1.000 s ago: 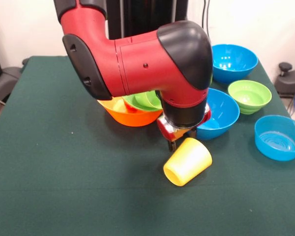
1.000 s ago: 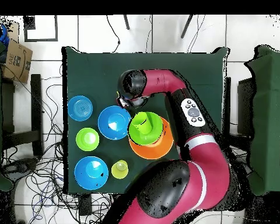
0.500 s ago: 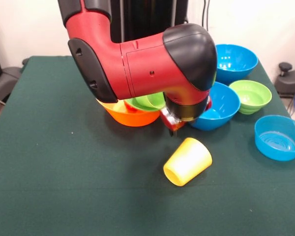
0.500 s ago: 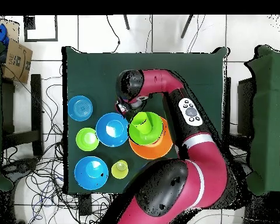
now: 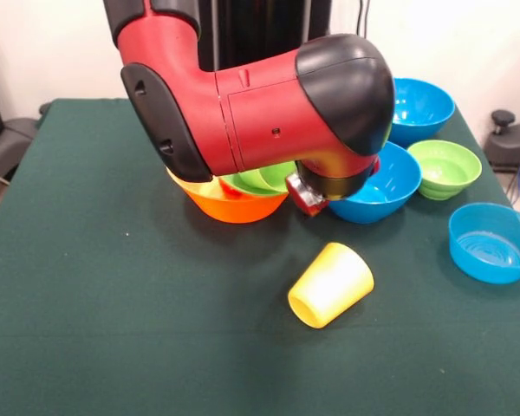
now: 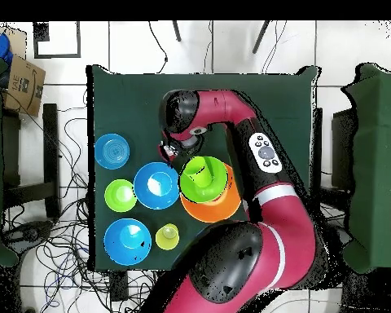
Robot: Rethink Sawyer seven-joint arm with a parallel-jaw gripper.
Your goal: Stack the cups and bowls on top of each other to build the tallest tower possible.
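Note:
The tower's base, the large orange bowl, holds the lime green bowl with a lime green cup standing in it. My gripper hangs just beside this stack, tucked under the wrist and shut on a red cup; its fingers are hidden. A bright yellow cup lies on its side on the cloth below. A pale yellow cup stands near the base side.
Two medium blue bowls, a small green bowl and a shallow blue bowl stand beside the stack. The bulky arm hangs over the table's middle. Green cloth covers the table.
The gripper has risen with the red cup, away from the lying yellow cup and closer to the stack. The nearest blue bowl has slid a little toward the robot's side.

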